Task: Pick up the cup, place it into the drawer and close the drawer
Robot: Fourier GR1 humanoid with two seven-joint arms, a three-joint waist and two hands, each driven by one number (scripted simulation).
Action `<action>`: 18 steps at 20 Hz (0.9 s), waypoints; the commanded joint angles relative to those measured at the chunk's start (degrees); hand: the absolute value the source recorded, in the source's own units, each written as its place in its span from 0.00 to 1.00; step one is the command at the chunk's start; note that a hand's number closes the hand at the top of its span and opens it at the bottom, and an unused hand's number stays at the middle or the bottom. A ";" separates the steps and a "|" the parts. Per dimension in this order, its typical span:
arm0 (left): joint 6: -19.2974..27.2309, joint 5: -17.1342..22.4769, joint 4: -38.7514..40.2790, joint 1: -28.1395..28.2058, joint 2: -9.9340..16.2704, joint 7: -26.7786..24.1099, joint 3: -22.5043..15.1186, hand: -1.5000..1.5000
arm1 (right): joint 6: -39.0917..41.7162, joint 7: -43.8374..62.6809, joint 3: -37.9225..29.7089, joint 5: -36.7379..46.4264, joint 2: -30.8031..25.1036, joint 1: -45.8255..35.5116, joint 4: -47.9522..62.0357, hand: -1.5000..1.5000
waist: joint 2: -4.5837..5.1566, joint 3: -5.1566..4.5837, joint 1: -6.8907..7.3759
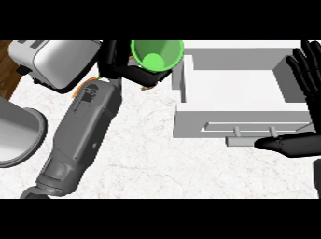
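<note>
A green cup (157, 54) tilts with its mouth toward me at the top middle of the head view, held up by my left hand (131, 70), whose fingers curl round its lower side. It hangs just left of the open white drawer (232, 91), beside the drawer's left wall. The drawer's inside looks bare, and its front face with a bar handle (256, 128) points toward me. My right hand (316, 93) is open, fingers straight and pointing up, over the drawer's right side, thumb stretched left near the handle.
A silver toaster (56, 60) stands at the top left. A large grey pot (8, 128) sits at the left edge. My left forearm (80, 135) crosses the white marble counter (150, 158) diagonally. Wood floor shows at the far left.
</note>
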 commanded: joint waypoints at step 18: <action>16.59 10.86 27.12 -22.81 -0.35 15.82 -19.71 1.00 | 1.71 -1.28 0.88 -1.99 0.37 -4.80 2.58 0.00 | 1.88 0.09 -7.07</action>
